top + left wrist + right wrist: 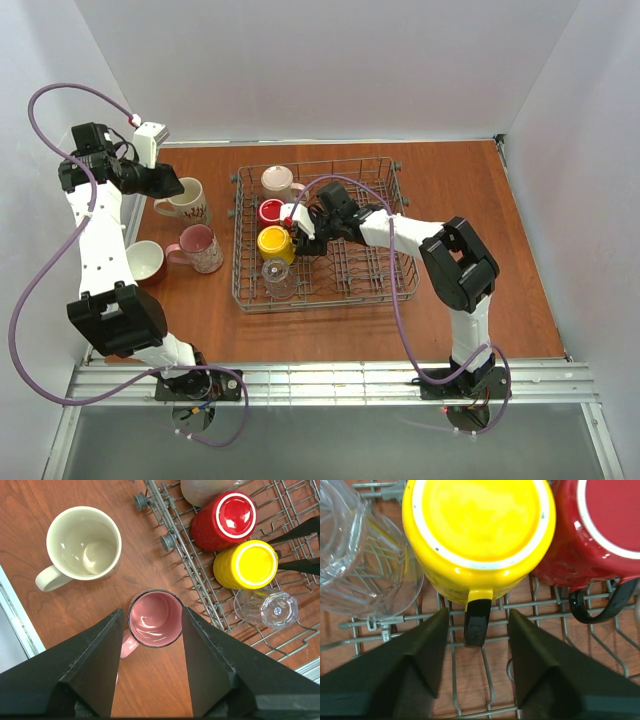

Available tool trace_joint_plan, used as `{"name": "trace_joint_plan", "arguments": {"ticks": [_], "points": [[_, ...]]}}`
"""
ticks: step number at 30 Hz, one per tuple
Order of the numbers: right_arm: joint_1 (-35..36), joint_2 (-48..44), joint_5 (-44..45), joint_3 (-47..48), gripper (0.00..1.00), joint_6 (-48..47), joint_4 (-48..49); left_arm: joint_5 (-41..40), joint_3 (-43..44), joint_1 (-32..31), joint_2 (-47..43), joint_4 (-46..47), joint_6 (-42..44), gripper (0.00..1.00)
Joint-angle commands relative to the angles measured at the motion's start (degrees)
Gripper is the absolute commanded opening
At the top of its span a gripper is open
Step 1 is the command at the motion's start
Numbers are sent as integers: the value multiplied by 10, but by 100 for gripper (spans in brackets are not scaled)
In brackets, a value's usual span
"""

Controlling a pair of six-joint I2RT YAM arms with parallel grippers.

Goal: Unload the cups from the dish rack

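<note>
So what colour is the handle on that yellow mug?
The handle of the yellow mug is black, clearest in the right wrist view.

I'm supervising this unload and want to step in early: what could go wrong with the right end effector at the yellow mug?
1. The right end effector straddles only the thin black handle of the yellow mug; held there, the mug might swing.
2. The clear glass and red mug crowd it on both sides, so lifting may knock them.

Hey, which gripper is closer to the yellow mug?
Right. The right gripper straddles the handle of the yellow mug inside the dish rack; the left gripper hangs outside it, above the pink mug.
</note>
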Motion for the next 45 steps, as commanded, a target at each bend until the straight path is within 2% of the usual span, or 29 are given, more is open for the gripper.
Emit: {"name": "trace_joint_plan", "arguments": {"ticks": [1,8,9,18,24,30,34,36,38,39,41,45], "points": [[1,5,-13,19,40,-32,-14,11,-2,-5,-17,-4,-4,44],[0,3,-34,22,9,-43,-15,6,-5,-17,-17,-5,-5,43],[1,2,-32,20,2,-45,-15,9,-5,-19,-17,-6,-4,43],[1,-43,-32,17,1,-26,-8,60,4,-29,-19,-11,-18,43],[-3,-102,-32,7,1,28,46,143,15,-36,-26,1,-31,43],[-11,-154,-53,-11,1,89,108,224,12,-36,-51,53,-75,43],[-29,-201,-63,-30,1,161,169,307,4,-36,-66,129,-134,49],[-40,-226,-60,-46,1,214,225,369,-24,-36,-80,180,-208,52],[-47,-245,-46,-68,1,251,284,415,-62,-35,-94,279,-307,54],[-49,-259,-41,-74,1,279,301,452,-77,-36,-99,358,-357,54],[-50,-276,-11,-89,1,306,347,473,-113,-41,-106,452,-460,56],[-52,-298,20,-126,1,385,447,469,-126,-91,-99,492,-519,58]]}}
